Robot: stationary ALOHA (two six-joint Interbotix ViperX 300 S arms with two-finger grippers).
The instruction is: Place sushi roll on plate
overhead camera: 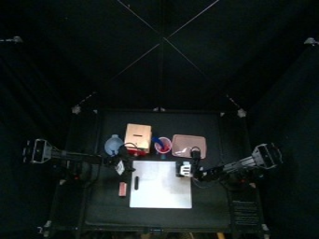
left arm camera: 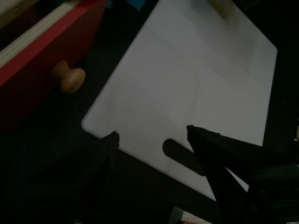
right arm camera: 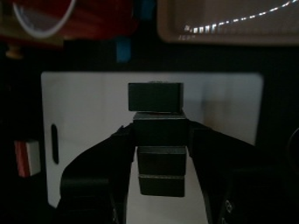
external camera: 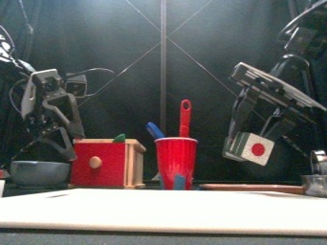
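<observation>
The small, stubby, blackish-green sushi roll [external camera: 253, 146] is hanging in the air, pinched in the right claw [right arm camera: 156, 105] and tilting a little. In the front view it is showing a white end face with a round red spot in its middle. From above, the sushi roll [overhead camera: 185, 169] is sitting over the far right corner of the white sheet, clear of the surface. The salmon-pink, rounded-square shallow plate [overhead camera: 189, 145] is lying flat just beyond it, toward the back right. Its flat inside is catching a line of glare.
</observation>
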